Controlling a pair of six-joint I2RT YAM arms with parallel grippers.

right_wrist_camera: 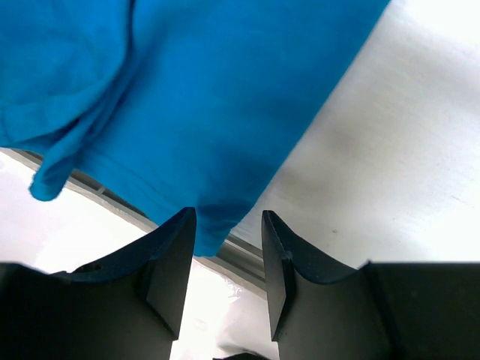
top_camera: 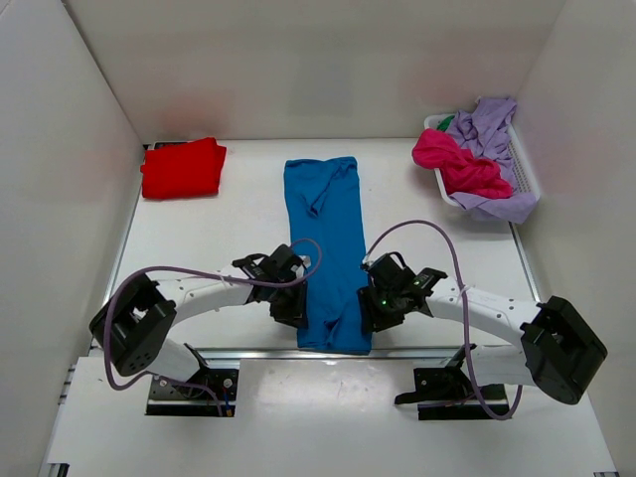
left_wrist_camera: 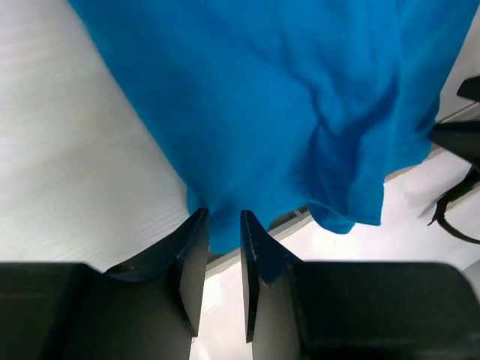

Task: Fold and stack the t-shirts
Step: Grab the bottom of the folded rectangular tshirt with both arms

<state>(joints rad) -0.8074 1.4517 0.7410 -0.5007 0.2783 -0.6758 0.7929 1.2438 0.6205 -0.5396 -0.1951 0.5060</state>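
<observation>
The bright blue t-shirt (top_camera: 323,238), folded into a long strip, lies in the middle of the table with its near end over the front edge. My left gripper (top_camera: 290,306) is at its near left corner, and in the left wrist view the jaws (left_wrist_camera: 223,217) stand narrowly apart, not yet pinching the blue cloth (left_wrist_camera: 285,97). My right gripper (top_camera: 376,310) is at the near right corner. Its jaws (right_wrist_camera: 229,217) are open, with the tip of the blue corner (right_wrist_camera: 187,90) between them against the left finger. A folded red t-shirt (top_camera: 182,167) lies at the back left.
A white slatted basket (top_camera: 525,174) at the back right holds a magenta pink t-shirt (top_camera: 457,164) and a lilac t-shirt (top_camera: 492,129). White walls enclose the table on three sides. The metal front rail (right_wrist_camera: 247,255) runs just under both grippers.
</observation>
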